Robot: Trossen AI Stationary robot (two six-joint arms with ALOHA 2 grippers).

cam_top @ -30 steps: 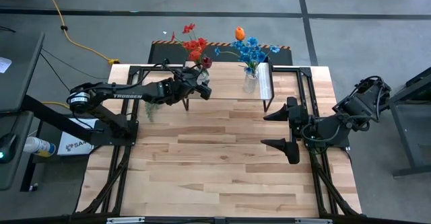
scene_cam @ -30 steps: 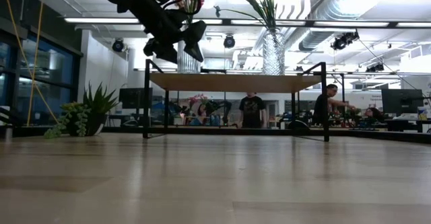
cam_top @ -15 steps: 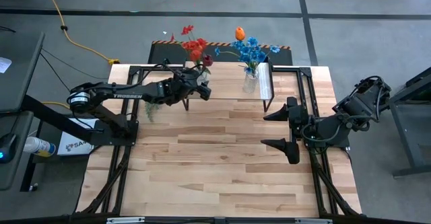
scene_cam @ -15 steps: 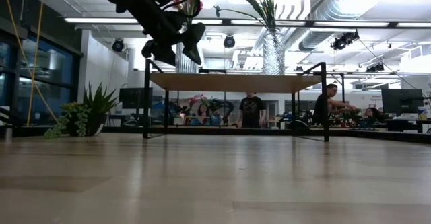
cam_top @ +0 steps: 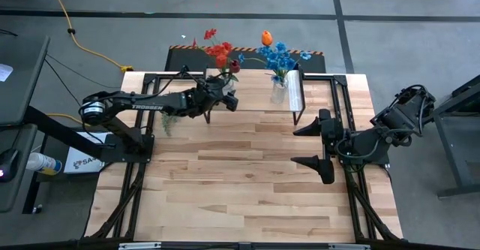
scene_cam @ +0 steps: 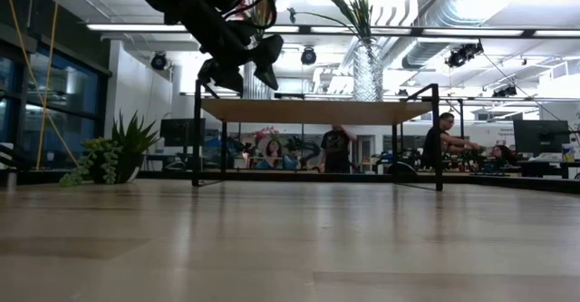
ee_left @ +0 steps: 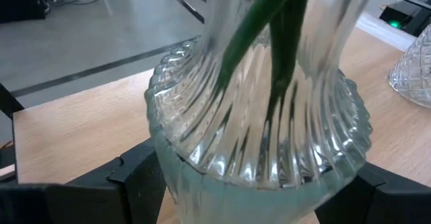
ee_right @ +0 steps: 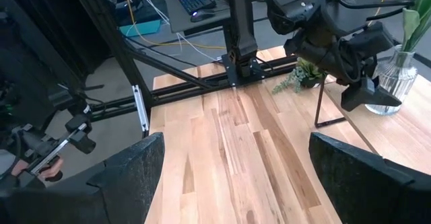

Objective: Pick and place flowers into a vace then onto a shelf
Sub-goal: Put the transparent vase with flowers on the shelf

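Ribbed glass vase (ee_left: 262, 150) with red flowers (cam_top: 218, 51), sitting at the left end of the shelf (cam_top: 255, 92), bracketed low on the body by the left gripper (cam_top: 227, 94). Still gripped or already let go: cannot tell. Probably heavy, slick, breakable, top-heavy; best taken at the wide ribbed base. Right gripper (cam_top: 323, 145) wide open, empty, well apart over the table (cam_top: 240, 182).

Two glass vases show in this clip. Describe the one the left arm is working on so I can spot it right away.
Find the shelf at the table's far edge. Two glass vases are on it, and the one you want is the left vase, at the shelf's left end, between the fingers of the left gripper. It holds the red flowers; the right vase holds blue flowers and an orange tulip, and no gripper is near it.
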